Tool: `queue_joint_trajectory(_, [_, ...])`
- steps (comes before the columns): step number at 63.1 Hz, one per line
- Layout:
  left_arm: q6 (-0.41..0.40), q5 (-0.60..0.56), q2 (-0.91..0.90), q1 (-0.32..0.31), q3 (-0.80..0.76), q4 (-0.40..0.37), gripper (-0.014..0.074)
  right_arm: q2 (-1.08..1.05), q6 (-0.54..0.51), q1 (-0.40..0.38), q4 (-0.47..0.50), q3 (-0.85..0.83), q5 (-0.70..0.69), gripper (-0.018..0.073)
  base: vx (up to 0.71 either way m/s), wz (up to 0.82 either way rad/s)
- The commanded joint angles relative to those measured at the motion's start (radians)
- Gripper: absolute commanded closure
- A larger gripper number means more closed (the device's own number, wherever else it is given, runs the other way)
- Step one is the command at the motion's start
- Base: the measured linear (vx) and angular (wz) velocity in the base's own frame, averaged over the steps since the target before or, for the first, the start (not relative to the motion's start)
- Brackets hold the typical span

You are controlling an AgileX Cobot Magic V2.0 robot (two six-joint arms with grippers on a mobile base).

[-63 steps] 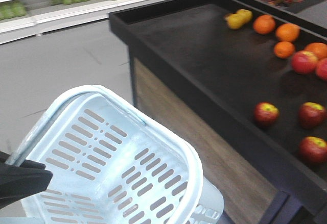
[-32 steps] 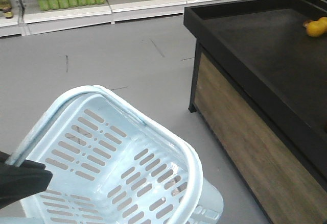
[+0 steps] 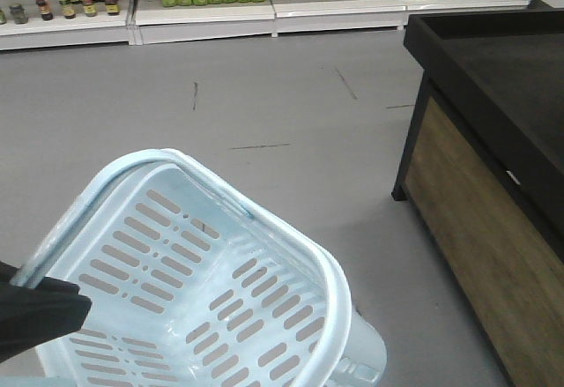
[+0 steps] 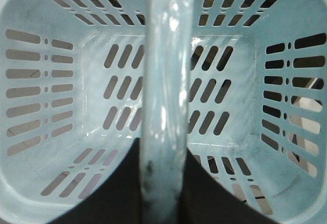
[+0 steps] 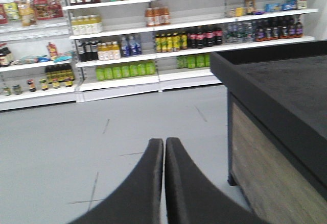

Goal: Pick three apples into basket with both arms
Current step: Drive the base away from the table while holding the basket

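Basket [image 3: 176, 264], pale blue-white slotted plastic, rectangular, tilted at lower left of front view, over grey floor [image 3: 291, 122], apart from black display counter w/ wood-panel side [image 3: 467, 202]. Gripped by its pale swing handle [image 4: 166, 55] in L gripper [image 4: 164, 155]: black fingers [image 4: 117, 188] clamped either side of handle, basket interior straight below wrist cam. R gripper [image 5: 164, 142] over floor, beside counter, tips pressed together, holding nothing, pointed toward shop shelves w/ bottles [image 5: 127, 45].

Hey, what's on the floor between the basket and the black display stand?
Only bare grey floor separates the basket and the display stand, seen in the front view.
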Motion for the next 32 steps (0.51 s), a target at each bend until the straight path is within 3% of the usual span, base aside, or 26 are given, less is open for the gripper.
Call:
queue_joint_trajectory(1, [-0.007,-0.081,-0.006,-0.003,-0.030,-0.035,0.0603,-0.013,-0.001,-0.007,-0.010,0.014,-0.078,0.0564,0.01,0.34])
queue_joint_trajectory(32, [-0.007,-0.081,-0.006,-0.003,-0.030,-0.035,0.0603,-0.013,-0.001,-0.007,-0.010,0.014,-0.077,0.0564,0.08,0.36])
